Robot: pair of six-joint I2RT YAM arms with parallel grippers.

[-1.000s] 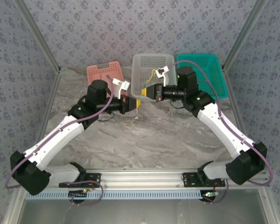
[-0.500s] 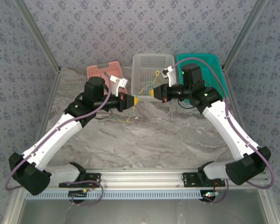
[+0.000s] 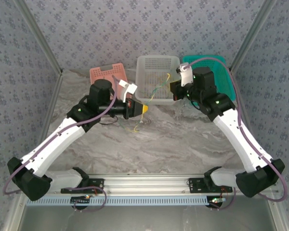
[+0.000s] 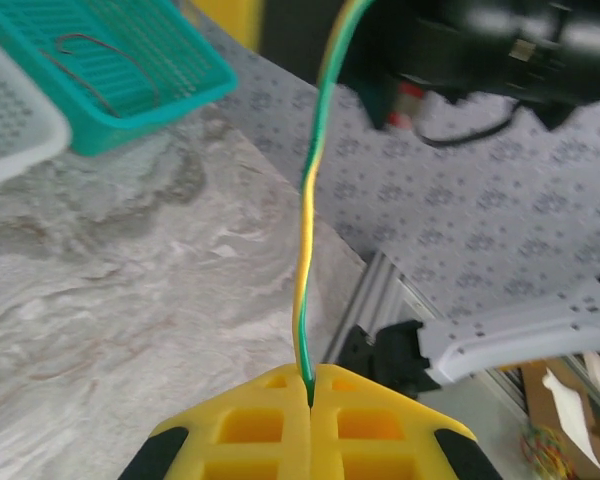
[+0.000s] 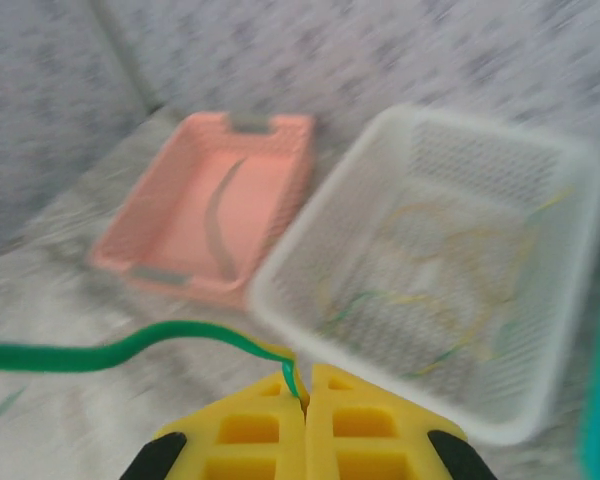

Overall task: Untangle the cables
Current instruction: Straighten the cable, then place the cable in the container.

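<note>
Both my arms reach inward over the table's far middle, wrists turned toward each other. The green-yellow cable point(image 4: 305, 250) runs lengthwise from one to the other, over the near edge of the white basket point(image 3: 156, 61). My left gripper point(image 4: 311, 392) is clamped fully closed on it, and my right gripper point(image 5: 305, 392) pinches it likewise.

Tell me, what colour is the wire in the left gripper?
Green and yellow wire, clearest in the left wrist view.

Marbled table point(image 3: 183, 139); pink basket point(image 3: 103, 72), white basket point(image 3: 145, 67), teal basket point(image 3: 220, 65) (rear); loose cables point(image 3: 136, 127).
</note>
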